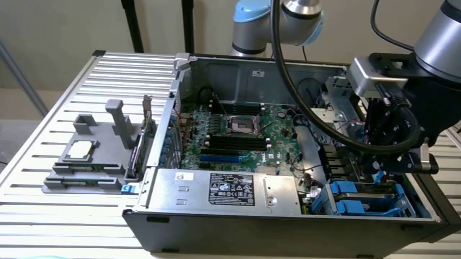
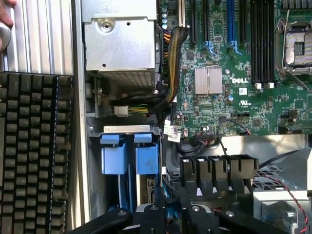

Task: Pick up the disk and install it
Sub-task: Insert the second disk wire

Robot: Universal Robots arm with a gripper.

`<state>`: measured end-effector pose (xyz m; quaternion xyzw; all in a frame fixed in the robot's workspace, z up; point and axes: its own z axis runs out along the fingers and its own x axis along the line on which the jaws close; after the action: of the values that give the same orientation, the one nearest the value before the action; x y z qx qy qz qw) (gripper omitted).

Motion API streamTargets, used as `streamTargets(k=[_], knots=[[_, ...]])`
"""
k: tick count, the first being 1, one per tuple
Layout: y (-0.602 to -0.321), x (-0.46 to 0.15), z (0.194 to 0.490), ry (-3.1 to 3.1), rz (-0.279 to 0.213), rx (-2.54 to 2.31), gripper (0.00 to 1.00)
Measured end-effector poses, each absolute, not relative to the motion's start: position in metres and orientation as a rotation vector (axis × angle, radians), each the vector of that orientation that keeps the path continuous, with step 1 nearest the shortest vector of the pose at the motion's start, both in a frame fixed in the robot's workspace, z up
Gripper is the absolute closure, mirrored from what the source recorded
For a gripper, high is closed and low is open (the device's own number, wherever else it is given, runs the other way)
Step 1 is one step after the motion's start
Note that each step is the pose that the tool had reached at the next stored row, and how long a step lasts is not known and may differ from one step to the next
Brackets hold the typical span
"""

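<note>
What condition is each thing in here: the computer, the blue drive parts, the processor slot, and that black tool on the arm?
Computer case: side panel off, insides exposed.
Blue drive carriers: seated upright in the drive bay.
Processor socket: no heatsink over it.
Power supply: mounted inside the case.
Tool: lowered over the drive bay, by the blue carriers.
Grey parts tray: on the table beside the case.

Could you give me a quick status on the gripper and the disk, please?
Gripper low inside the computer case, over the drive bay. Disk in its blue carrier sits in the bay under the gripper; grip not discernible. Black cable alongside the arm.
</note>
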<state>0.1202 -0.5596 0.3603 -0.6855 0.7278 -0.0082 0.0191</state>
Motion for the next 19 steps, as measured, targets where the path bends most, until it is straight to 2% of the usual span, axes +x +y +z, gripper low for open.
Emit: streamTargets(k=[1, 4, 6, 19], knots=[[-0.559, 0.120, 0.360, 2.259, -0.026, -2.128, 0.79], [-0.559, 0.120, 0.360, 2.260, -0.027, -2.128, 0.79], [-0.559, 0.120, 0.360, 2.260, -0.027, -2.128, 0.84], [-0.573, 0.121, 0.356, 2.256, -0.019, -2.125, 0.84]])
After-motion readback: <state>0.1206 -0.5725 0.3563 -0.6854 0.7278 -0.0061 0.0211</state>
